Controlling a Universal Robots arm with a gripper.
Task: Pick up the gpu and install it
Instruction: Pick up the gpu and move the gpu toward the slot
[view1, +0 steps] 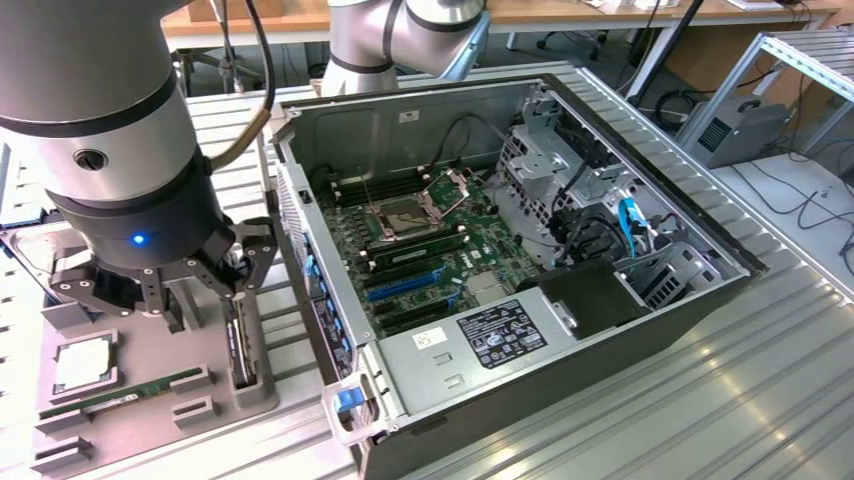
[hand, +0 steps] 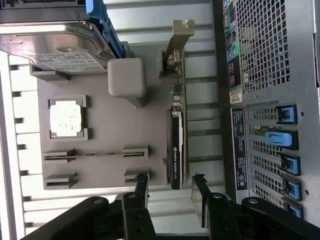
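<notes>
Hand (hand: 170, 182) is hovering open above the gpu (hand: 176, 150), which is standing on edge in the tray (hand: 110, 165) beside the case (hand: 270, 75).

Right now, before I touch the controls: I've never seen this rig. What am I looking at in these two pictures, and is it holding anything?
The machine is one robot arm ending in a gripper. The exterior view comes from a camera off the arm. It looks at the open computer case and the grey tray beside it. The wrist view comes from a camera on the arm, looking past the gripper's own fingers. On the tray are the gpu standing on edge, a processor chip, a RAM stick and a hard drive. The gripper is open and holds nothing. It hangs above the tray, and the gpu's end lines up with the gap between its fingers.
</notes>
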